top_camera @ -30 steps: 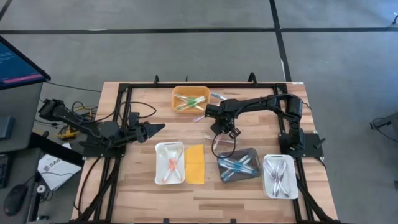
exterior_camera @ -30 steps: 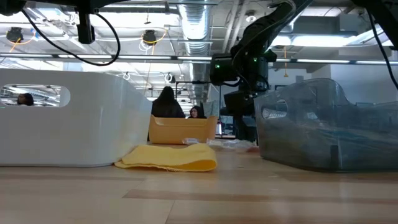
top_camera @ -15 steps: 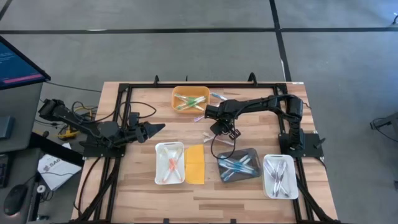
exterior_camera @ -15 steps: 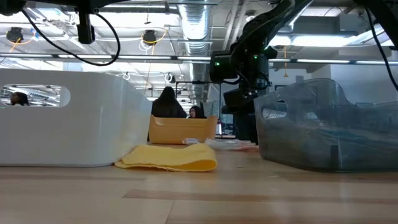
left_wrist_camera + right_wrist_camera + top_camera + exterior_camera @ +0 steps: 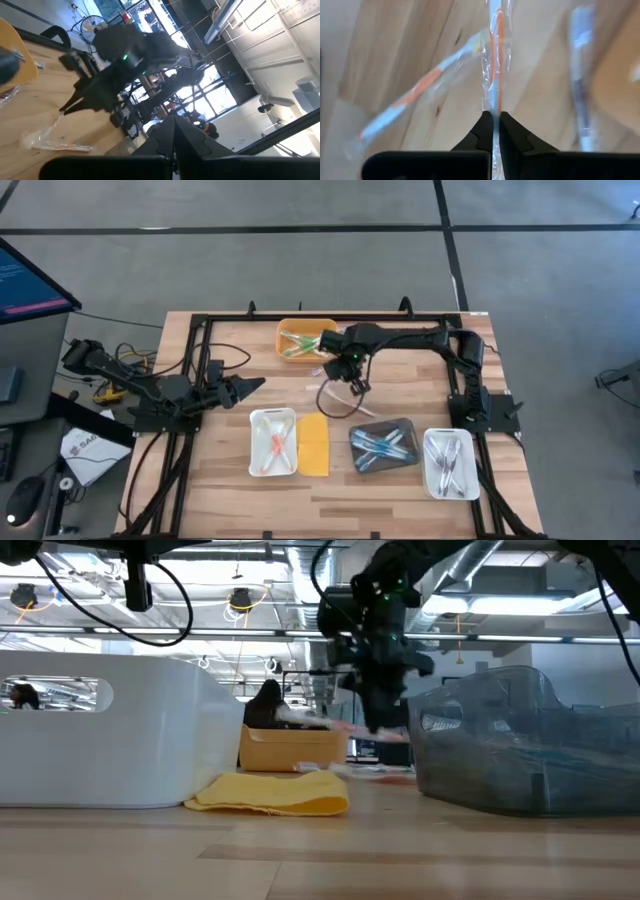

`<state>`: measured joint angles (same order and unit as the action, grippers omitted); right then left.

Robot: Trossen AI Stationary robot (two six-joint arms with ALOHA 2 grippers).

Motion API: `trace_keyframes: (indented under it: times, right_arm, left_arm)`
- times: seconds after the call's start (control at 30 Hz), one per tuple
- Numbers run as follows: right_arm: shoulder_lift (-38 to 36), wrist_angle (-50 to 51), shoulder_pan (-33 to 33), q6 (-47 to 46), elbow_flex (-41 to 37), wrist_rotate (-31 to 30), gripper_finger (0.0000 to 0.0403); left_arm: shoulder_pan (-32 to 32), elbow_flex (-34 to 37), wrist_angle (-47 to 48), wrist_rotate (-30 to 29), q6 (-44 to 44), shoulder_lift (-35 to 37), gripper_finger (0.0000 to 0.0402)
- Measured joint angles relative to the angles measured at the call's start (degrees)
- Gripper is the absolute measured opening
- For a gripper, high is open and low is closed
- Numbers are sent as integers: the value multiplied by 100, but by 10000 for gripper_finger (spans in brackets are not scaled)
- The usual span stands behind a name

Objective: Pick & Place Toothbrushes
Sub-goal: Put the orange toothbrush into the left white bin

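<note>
Wooden table (image 5: 400,485): folded yellow cloth (image 5: 314,444) near 6 o'clock; monitor (image 5: 28,280) beyond the 9 o'clock edge; grey floor (image 5: 300,205) around.

The right arm reaches far across with its claw (image 5: 338,367) pinched shut on a wrapped orange toothbrush (image 5: 495,75), while the left claw (image 5: 257,385) rests closed, held well above the table.

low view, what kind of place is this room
Probably an industrial lab or workshop: exposed silver ceiling ducts, long strip lights, people seated at desks behind the pale wooden table.
</note>
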<state>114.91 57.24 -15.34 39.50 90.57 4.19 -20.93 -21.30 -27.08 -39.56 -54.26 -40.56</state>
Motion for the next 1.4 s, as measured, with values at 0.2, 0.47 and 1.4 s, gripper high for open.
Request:
trace_keyframes:
  times: [0.2,0.47,1.4]
  right_arm:
    - [-8,17,-178,-522,603,503,1]
    - [-13,-68,-519,-1705,1192,1662,4]
    - [-26,-820,-618,-3037,1440,2772,0]
  left_arm:
    - [7,2,1,2,0,-2,2]
    - [7,0,1,5,2,-2,2]
    - [15,0,-6,19,140,-807,2]
